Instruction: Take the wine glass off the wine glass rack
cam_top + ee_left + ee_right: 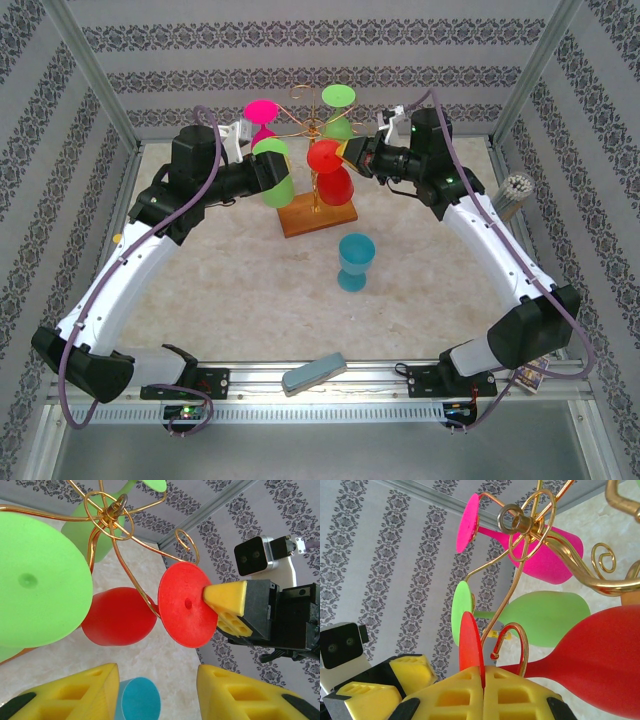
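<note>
The wine glass rack, gold wire on a brown wooden base, stands at the back centre with several plastic glasses hanging from it upside down. My right gripper is shut on the rim of the red wine glass's foot, and its stem sits in a gold scroll arm. From above, that gripper sits just right of the red glass. My left gripper is open and empty, left of the rack beside a green glass. The red foot faces it.
A blue glass stands upright on the table in front of the rack. A pink glass and a second green glass hang at the rack's back. A grey bundle stands at the right; a flat teal block lies at the near edge.
</note>
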`<state>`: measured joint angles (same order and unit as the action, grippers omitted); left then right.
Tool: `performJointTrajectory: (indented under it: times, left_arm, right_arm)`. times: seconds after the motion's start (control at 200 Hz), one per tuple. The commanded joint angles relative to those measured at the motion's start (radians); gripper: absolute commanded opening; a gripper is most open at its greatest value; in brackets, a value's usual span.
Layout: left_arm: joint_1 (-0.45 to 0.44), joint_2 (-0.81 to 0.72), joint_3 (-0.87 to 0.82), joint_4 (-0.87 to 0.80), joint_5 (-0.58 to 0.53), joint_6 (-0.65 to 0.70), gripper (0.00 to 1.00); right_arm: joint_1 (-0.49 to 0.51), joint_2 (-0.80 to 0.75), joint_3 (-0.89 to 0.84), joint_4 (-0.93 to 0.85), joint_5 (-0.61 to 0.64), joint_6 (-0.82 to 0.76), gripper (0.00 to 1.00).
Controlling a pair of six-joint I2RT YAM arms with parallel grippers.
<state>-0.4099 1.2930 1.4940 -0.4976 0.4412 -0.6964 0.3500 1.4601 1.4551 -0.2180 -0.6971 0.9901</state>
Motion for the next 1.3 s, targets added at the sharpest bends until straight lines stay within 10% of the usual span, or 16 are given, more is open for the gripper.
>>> performJointTrajectory:
  times: [0.0,1.294]
  left_arm:
    - [0.017,-0.028,-0.009,0.044,0.007,-0.011,0.45]
    - [0.023,-0.04,-0.015,0.045,-0.004,-0.005,0.45]
  right_arm:
    - [0.017,-0.027,-0.003,0.035,-0.003,0.0,0.0]
    - [0.052,0.079,0.13,0.047,0.011,0.012,0.0]
